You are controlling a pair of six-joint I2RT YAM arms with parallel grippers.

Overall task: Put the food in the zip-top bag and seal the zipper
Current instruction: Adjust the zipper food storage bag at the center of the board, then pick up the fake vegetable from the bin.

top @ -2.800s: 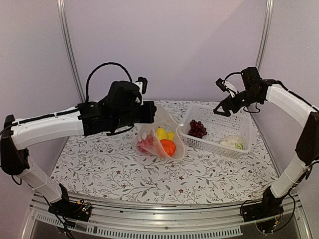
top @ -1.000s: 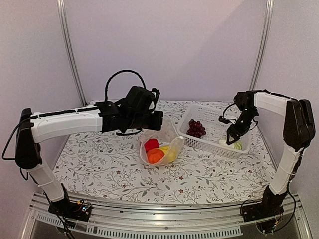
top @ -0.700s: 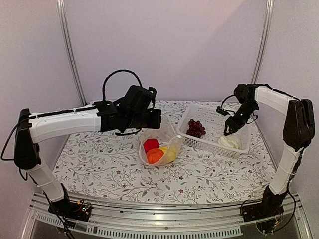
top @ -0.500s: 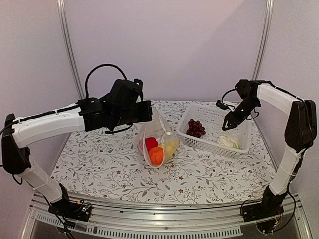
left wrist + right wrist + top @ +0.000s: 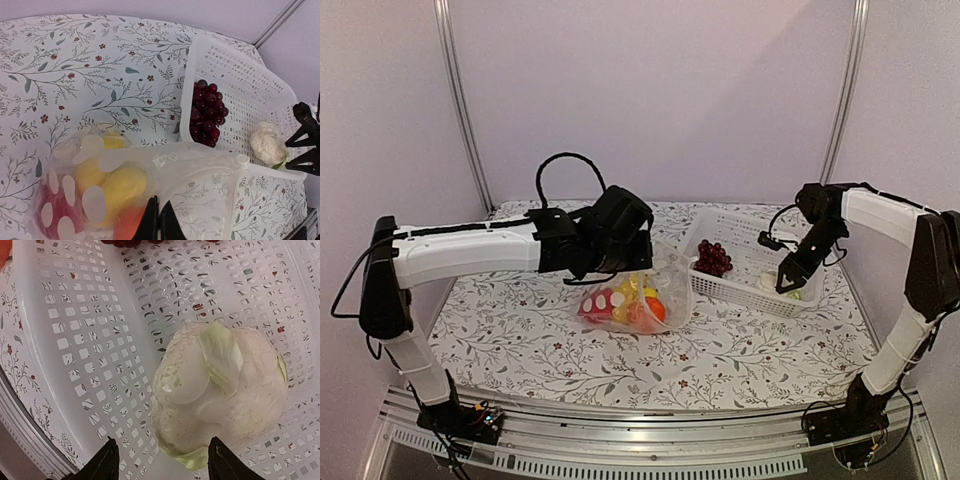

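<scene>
The zip-top bag (image 5: 200, 175) is of thin, clear, crinkled film with pale rounded patches printed on it, and it lies slumped on the worktop (image 5: 75, 75), which is covered by a cloth with a pattern of leaves and small red flowers. Along the bag's mouth runs the zipper (image 5: 165, 152), a thicker pale strip. Through the film one sees two smooth yellow pieces (image 5: 120, 187), the red pepper (image 5: 50, 215) and part of the orange fruit (image 5: 130, 227). Just beside the bag stands a white plastic basket (image 5: 75, 330) with slotted walls and floor. In its left end lies the grape bunch (image 5: 206, 112), made of dark red glossy beads, and in its right end the cabbage (image 5: 215, 385), a rounded, pale, slightly bumpy ball with a light green leaf. The left tool (image 5: 159, 210) has its fingers pressed fully together, pinching the film of the bag near the mouth. The right tool (image 5: 163, 450) is spread wide inside the basket, with one finger on each side of the cabbage's near end. It grips nothing, and I cannot tell if a finger touches the cabbage.
</scene>
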